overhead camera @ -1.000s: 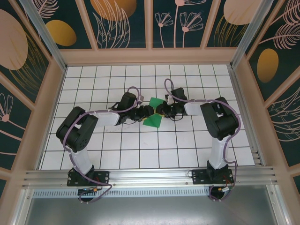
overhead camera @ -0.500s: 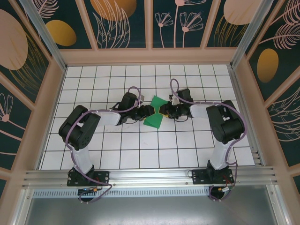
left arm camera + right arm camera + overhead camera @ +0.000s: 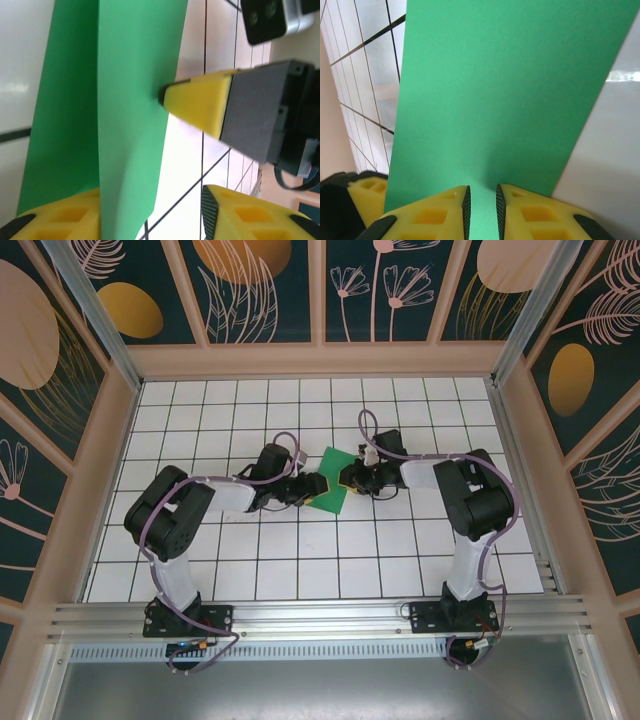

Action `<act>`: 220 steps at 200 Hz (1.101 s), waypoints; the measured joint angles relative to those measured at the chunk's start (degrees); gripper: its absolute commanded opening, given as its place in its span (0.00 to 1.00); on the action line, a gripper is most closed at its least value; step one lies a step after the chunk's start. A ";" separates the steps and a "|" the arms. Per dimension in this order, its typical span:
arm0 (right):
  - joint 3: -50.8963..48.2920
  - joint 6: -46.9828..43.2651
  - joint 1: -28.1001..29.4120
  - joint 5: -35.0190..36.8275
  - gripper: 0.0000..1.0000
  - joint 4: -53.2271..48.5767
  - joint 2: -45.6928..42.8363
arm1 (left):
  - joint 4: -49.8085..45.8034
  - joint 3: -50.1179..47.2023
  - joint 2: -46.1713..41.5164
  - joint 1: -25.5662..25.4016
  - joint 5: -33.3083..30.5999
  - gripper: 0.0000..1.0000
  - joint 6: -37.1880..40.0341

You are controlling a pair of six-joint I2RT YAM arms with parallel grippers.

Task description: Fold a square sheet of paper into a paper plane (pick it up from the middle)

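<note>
Green sheet (image 3: 125, 100) lies between left end effector's (image 3: 150, 215) parted fingers (image 3: 250, 217) — right end effector's (image 3: 167, 96) fingertip (image 3: 197, 102) touching its edge.

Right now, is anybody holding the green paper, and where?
No, the right gripper only touches the green paper at one edge; the left gripper is open around it.

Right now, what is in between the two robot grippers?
The green paper. In the top view it sits between the left gripper and the right gripper, which touches its edge.

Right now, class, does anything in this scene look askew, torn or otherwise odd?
Nothing stands out: the square sheet of paper, creased, sits between the left gripper and right gripper, no tear showing.
</note>
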 measured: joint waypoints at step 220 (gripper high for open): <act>1.05 -0.26 -0.72 -2.34 0.22 -2.64 -1.42 | 10.73 1.46 2.38 0.00 2.58 0.36 -4.85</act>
